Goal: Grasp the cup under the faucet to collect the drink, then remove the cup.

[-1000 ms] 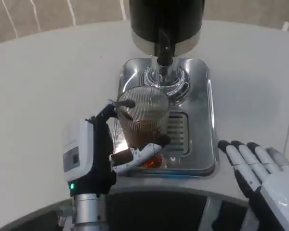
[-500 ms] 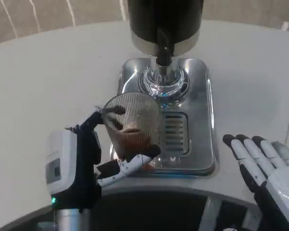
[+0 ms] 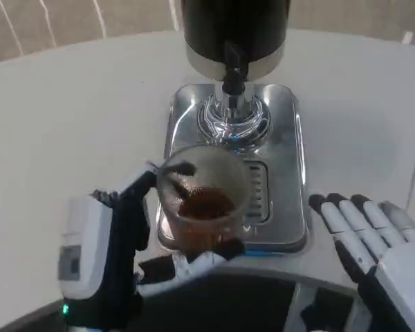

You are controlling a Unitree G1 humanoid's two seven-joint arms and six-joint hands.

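Observation:
A clear ribbed cup (image 3: pixel 205 200) with brown drink in its bottom is gripped by my left hand (image 3: pixel 117 256), fingers wrapped around its left side and front. The cup hangs above the front of the shiny metal drip tray (image 3: pixel 283 138), nearer to me than the faucet (image 3: pixel 233 69) of the black dispenser (image 3: pixel 235 28). My right hand (image 3: pixel 370 242) lies open at the lower right, fingers spread, just off the tray's right front corner and holding nothing.
The white round table (image 3: pixel 69 124) spreads to the left and right of the tray. A slotted drain grate (image 3: pixel 256 187) sits in the tray beside the cup. The table's dark front edge runs along the bottom.
My left hand has drawn the cup away from under the faucet toward me and lifted it. The right hand has barely shifted.

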